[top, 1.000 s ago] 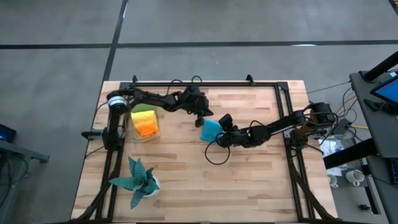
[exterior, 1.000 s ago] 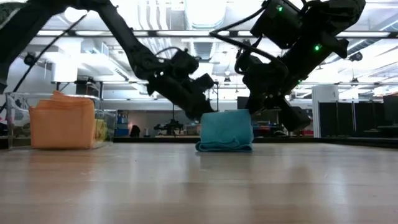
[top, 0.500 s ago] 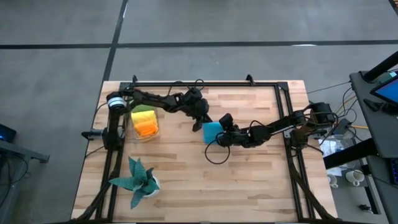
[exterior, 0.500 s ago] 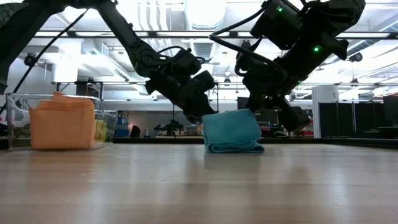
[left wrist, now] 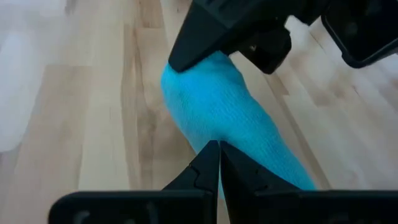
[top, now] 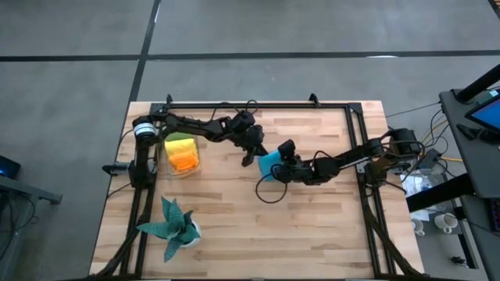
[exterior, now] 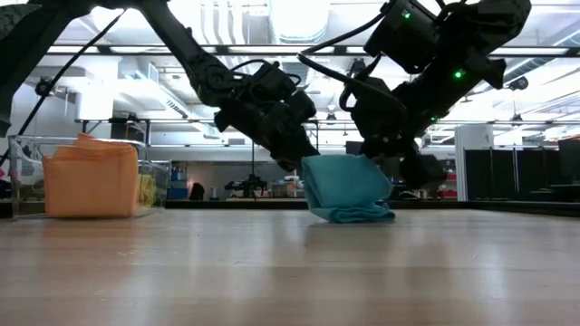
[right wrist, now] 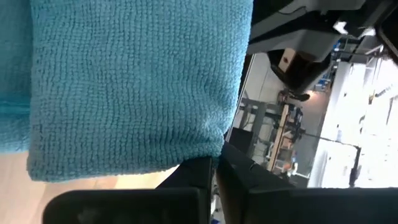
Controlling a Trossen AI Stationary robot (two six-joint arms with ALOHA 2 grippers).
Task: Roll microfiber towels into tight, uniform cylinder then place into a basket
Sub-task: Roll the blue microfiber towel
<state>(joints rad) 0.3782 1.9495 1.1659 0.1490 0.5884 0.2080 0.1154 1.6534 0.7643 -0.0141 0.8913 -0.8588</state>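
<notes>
A bright blue microfiber towel (top: 269,160), bunched into a thick bundle, stands tilted at the table's middle with its lower edge (exterior: 355,215) on the wood. My left gripper (top: 251,156) is shut on its left side and my right gripper (top: 280,165) is shut on its right side. The clear basket (top: 181,152) stands at the table's left and holds an orange towel (exterior: 89,177), a yellow one and a green one. My left gripper pinches the blue towel's near end (left wrist: 214,134) between its two shut fingers, slanting down from the table's left. The bundle tilts, its upper left corner (exterior: 308,163) at the fingers and its lower edge on the table. My right gripper pinches the towel's corner edge (right wrist: 208,144) between its shut fingers, slanting down from the table's right. How many layers it has cannot be seen. The towel's upper right part (exterior: 385,172) sits at the fingers and its bottom rests on the wood.
A teal spiky plant in a white pot (top: 173,226) stands near the front left. A black metal frame (top: 258,105) runs along the table's far and side edges. A loose black cable (top: 269,195) loops on the wood by my right arm.
My left gripper has moved a little toward the table's front and tipped, pushing the blue towel with it. The towel has slid rightward and tilted over, its upper left corner raised, its lower edge staying on the table. Both grippers have stayed shut.
</notes>
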